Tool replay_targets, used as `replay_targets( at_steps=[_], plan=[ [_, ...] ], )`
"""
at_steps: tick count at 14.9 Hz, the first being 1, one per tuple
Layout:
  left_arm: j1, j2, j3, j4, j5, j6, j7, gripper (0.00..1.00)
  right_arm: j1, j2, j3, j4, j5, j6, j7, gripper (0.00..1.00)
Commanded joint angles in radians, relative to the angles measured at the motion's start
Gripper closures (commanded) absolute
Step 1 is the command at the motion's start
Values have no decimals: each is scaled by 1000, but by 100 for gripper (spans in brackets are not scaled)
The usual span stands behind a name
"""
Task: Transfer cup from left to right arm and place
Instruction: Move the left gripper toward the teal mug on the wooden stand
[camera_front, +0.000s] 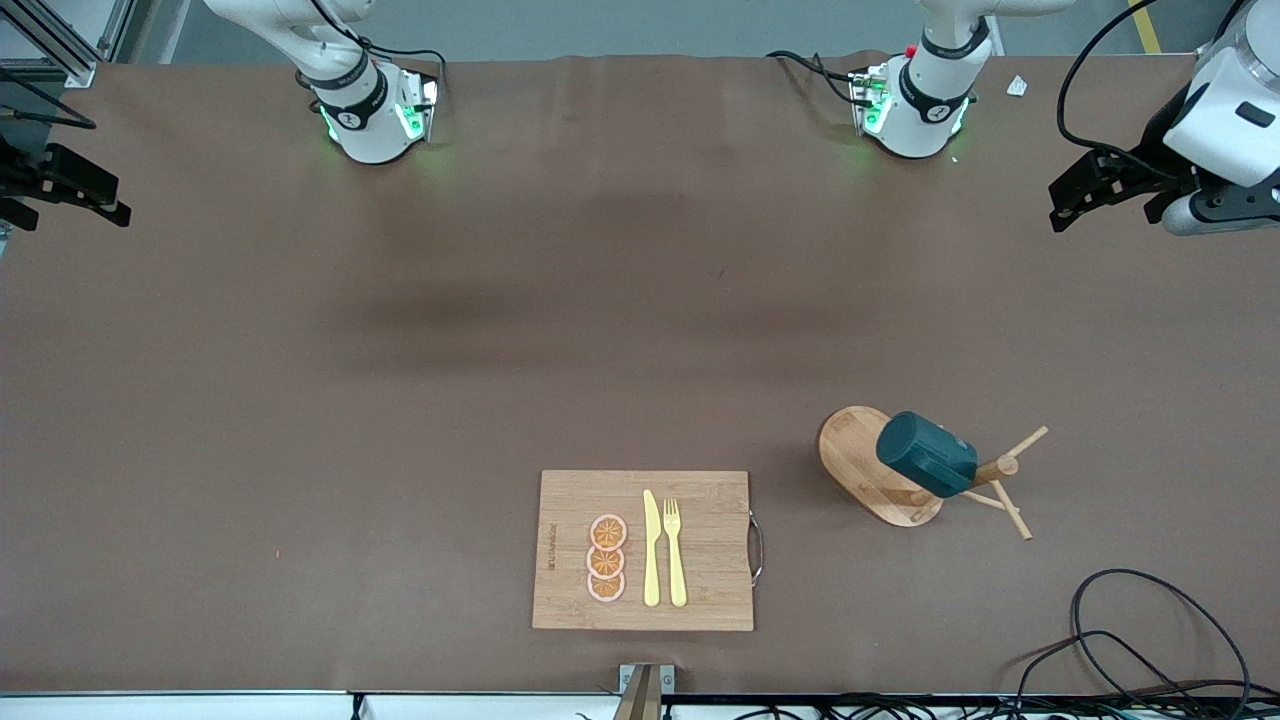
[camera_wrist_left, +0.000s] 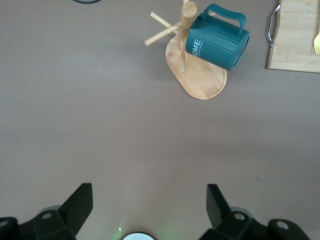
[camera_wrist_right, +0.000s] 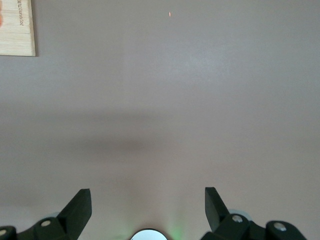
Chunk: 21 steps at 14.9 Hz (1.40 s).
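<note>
The cup (camera_front: 925, 455) is a dark teal mug that hangs tilted on a peg of the wooden stand (camera_front: 865, 470), toward the left arm's end of the table. The left wrist view shows the cup (camera_wrist_left: 217, 42), its handle up, on the stand (camera_wrist_left: 200, 77), well away from my left gripper (camera_wrist_left: 149, 200). That gripper (camera_front: 1062, 205) hovers open and empty over the table's edge at the left arm's end. My right gripper (camera_front: 100, 200) waits open and empty over the right arm's end of the table, and in its wrist view (camera_wrist_right: 148, 200) there is bare table and a corner of the cutting board.
A wooden cutting board (camera_front: 700, 545) lies near the front edge, beside the stand. It carries a yellow knife (camera_front: 651, 550), a yellow fork (camera_front: 675, 550) and three orange slices (camera_front: 606, 558). Black cables (camera_front: 1150, 640) loop at the front corner at the left arm's end.
</note>
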Motion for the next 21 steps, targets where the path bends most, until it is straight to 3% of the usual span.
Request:
replay_targets(
  at_steps=[1, 8, 13, 17, 21],
  plan=[
    [2, 5, -3, 22, 19, -21, 14, 0, 4, -20, -3, -20, -6, 1, -12, 0],
    [8, 73, 0, 82, -26, -3, -6, 0, 3, -20, -3, -20, -6, 1, -12, 0],
    [78, 85, 5, -59, -174, 181, -159, 0, 3, -20, -3, -20, -8, 1, -13, 0],
    [78, 88, 4, -168, -184, 327, -345, 0, 4, -20, -2, -18, -37, 5, -24, 0],
    [75, 132, 0, -188, -253, 388, -495, 0, 0, -18, -5, -18, -31, 5, -20, 0]
  ],
)
